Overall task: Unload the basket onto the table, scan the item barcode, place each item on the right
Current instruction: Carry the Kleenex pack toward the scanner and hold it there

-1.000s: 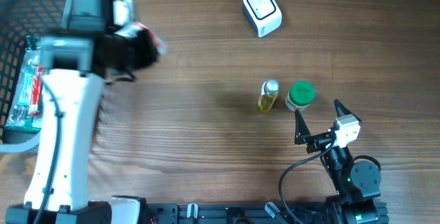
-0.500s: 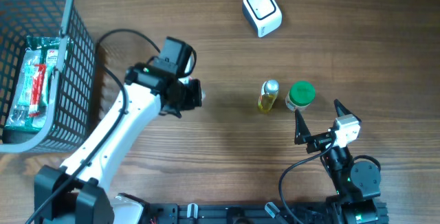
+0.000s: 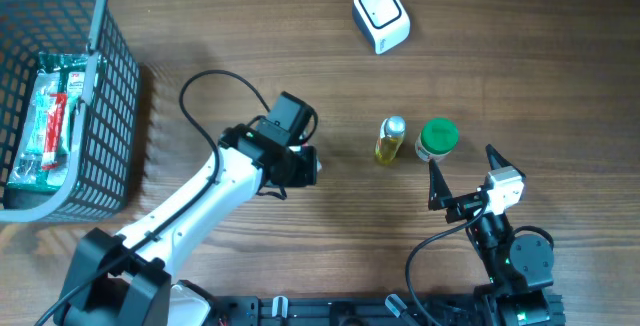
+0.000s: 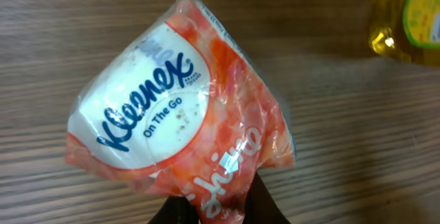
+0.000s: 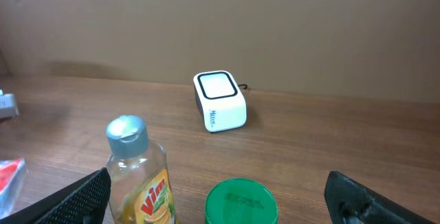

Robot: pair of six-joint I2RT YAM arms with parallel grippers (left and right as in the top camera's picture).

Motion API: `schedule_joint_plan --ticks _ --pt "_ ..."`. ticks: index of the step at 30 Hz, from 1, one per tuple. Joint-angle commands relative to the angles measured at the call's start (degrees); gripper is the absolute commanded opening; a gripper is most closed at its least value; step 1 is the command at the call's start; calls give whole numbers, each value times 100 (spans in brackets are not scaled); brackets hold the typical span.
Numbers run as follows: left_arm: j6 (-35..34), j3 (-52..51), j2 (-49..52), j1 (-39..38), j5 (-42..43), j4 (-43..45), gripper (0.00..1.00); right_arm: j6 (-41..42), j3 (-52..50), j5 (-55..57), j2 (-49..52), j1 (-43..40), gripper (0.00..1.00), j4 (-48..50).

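The left arm reaches out across the wooden worktop [image 3: 250, 86] and its left pincer [image 4: 214, 209] is clamped on the bottom edge of a Kleenex pack [image 4: 180, 114]. It is an orange-and-white tissue pack, and the wrist view shows the face that reads "On The Go". The pack juts out beyond the fingers [image 4: 260, 200] above the wood; I cannot tell whether it touches the surface. From overhead this pincer sits near the middle of the worktop, to the left of a yellow bottle [image 3: 389, 140] with a silver cap. No barcode shows on the face I can see.

The scanner [image 3: 381, 16], a small white box with a dark-framed window on top, stands at the far side of the worktop. It is well apart from the pack and beyond the bottle. A green-lidded jar [image 3: 437, 138] stands just beside the bottle on its right.

The right pincer [image 3: 460, 158] rests near the front edge with its two fingers spread wide apart and nothing between them. It points towards the jar and bottle, with the scanner further off in its line of sight.

In the far left corner sits a grey plastic basket [image 3: 115, 96] with a clear packet [image 3: 50, 116] lying inside it, red and green print showing.
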Motion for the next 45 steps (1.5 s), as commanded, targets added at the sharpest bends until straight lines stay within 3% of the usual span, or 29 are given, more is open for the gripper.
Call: schedule_joint_plan --ticks 1,34,37,40,45 --pt "-256 -83 17 -304 -55 52 9 35 -4 72 11 -28 100 15" --pt "-442 -334 24 -1314 -57 721 13 33 -4 72 11 -28 99 15" --pt "-442 -334 24 -1314 -55 723 20 33 -4 72 11 -28 100 13" --pt "-439 -334 24 -1314 -55 721 40 33 -4 72 11 -28 100 15" --pt "-439 -334 24 -1314 -55 723 63 37 -4 72 11 -28 100 13"
